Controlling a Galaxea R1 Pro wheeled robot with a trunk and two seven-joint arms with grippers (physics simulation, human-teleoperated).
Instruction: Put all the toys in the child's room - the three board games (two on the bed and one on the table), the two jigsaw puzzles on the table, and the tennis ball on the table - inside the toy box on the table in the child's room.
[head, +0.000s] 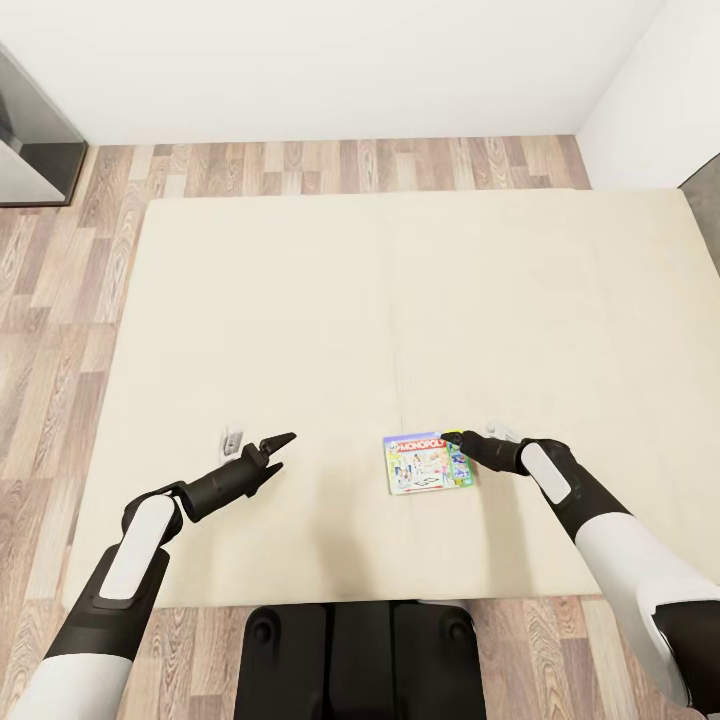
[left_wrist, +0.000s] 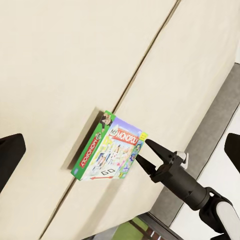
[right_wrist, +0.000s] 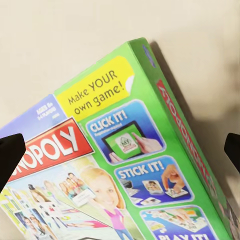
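The Monopoly box (head: 428, 464) lies flat on the bed (head: 300, 300), near its front edge, and the right gripper (head: 455, 441) is right at its right-hand side, jaws apart and straddling an edge. The left gripper (head: 278, 452) waits well to the left, jaws open too. It looks a light, stiff, glossy carton, possibly slick; pinching across the thin edge seems best.

Even, bright, diffuse light falls flatly over the beige bed (head: 400, 300), leaving only faint soft shadows beside the Monopoly box (head: 428, 463) and no glare, while the right wrist close-up renders the box's print slightly soft.
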